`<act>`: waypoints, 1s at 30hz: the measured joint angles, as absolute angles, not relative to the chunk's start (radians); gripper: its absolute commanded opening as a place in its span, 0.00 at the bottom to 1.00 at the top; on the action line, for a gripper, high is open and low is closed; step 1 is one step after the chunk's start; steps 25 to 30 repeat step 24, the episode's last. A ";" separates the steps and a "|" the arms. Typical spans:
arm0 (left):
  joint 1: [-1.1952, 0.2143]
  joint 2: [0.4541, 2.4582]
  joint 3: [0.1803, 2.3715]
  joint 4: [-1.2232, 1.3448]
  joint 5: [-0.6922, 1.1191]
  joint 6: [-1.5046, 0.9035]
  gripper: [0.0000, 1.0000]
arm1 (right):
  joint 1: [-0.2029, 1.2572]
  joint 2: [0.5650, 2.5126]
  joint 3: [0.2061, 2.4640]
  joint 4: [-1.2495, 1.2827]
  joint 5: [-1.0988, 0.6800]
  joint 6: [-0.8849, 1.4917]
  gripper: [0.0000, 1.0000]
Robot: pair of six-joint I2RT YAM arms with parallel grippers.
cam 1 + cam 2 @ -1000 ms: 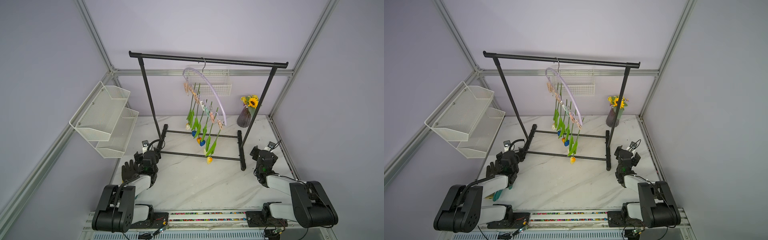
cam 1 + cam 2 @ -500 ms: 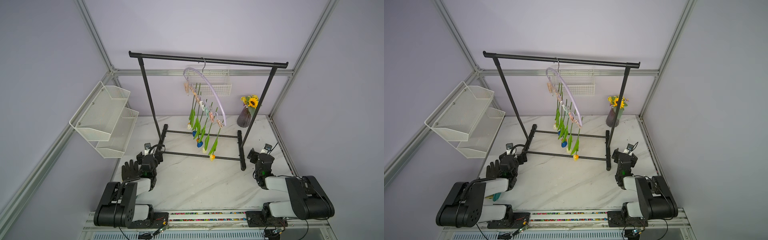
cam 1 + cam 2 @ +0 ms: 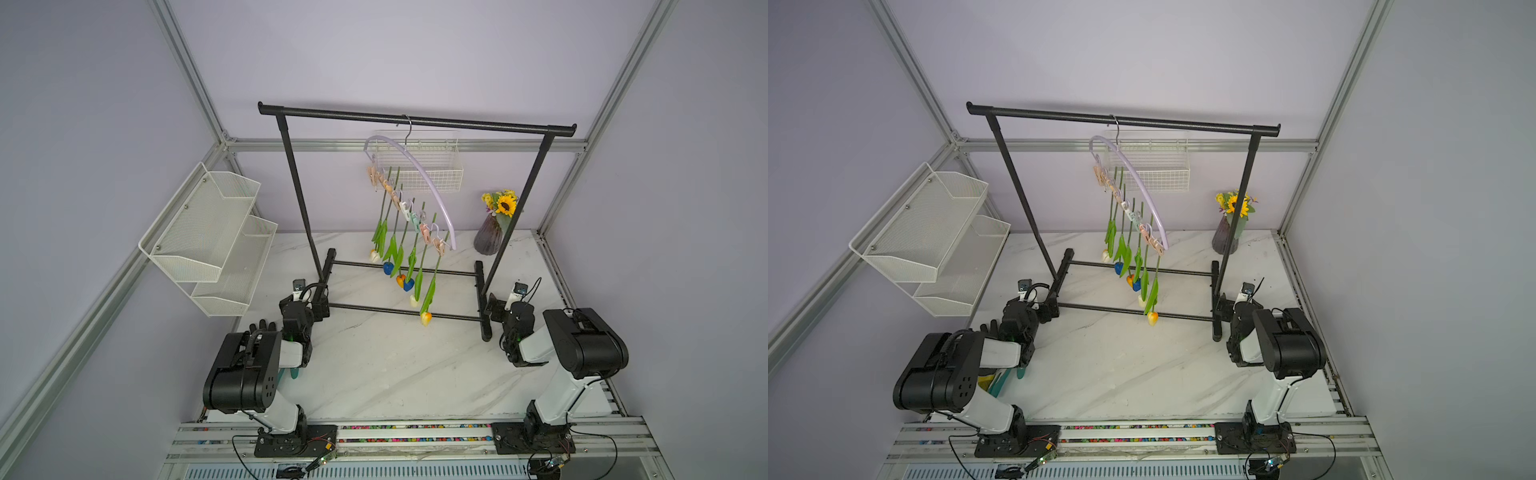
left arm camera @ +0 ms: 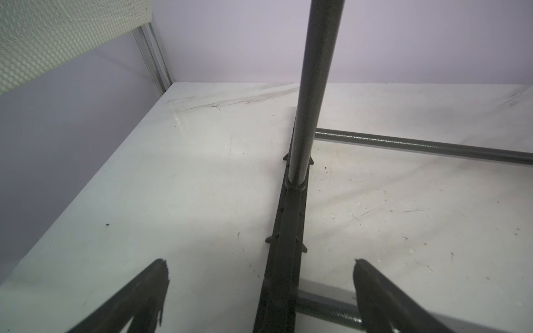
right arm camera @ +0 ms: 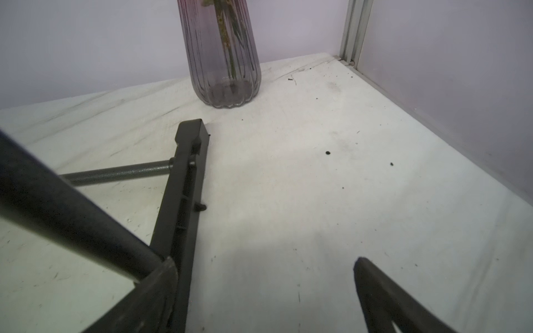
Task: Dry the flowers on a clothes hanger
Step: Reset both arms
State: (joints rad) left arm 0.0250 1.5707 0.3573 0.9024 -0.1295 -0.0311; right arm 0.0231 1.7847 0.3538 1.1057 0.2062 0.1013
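Note:
The clothes hanger (image 3: pixel 432 187) (image 3: pixel 1144 189), a pale lilac arc, hangs by its wire hook from the black rack's top bar (image 3: pixel 415 120). Several flowers (image 3: pixel 401 253) (image 3: pixel 1125 249) dangle head down from its pastel clothespins, clear of the table. My left gripper (image 3: pixel 316 305) (image 3: pixel 1046 309) (image 4: pixel 259 262) is open and low at the rack's left foot (image 4: pixel 288 219), which runs between its fingers. My right gripper (image 3: pixel 492 307) (image 3: pixel 1223 309) (image 5: pixel 264 262) is open and empty beside the right foot (image 5: pixel 184 184). Both grippers are clear of the flowers.
A purple vase (image 3: pixel 490 239) (image 5: pixel 222 57) with sunflowers stands at the back right behind the rack. White mesh shelves (image 3: pixel 208 232) jut from the left wall, and a wire basket (image 3: pixel 446 178) hangs on the back wall. The rack's floor bars (image 3: pixel 407 311) cross the table's middle.
Both arms have leaned forward, their elbows moving toward the rack while the grippers stay low by the rack's feet. The hanging flowers have swayed slightly to the right.

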 measured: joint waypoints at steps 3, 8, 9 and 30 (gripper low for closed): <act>0.025 1.571 0.358 0.899 -0.124 -0.031 1.00 | 0.023 1.784 0.413 1.055 0.185 0.089 0.97; 0.025 1.571 0.358 0.896 -0.122 -0.031 1.00 | 0.023 1.784 0.456 1.036 0.184 0.080 0.97; 0.025 1.571 0.358 0.896 -0.122 -0.031 1.00 | 0.023 1.784 0.456 1.030 0.184 0.079 0.97; 0.025 1.571 0.358 0.897 -0.122 -0.031 1.00 | 0.023 1.784 0.456 1.017 0.183 0.069 0.97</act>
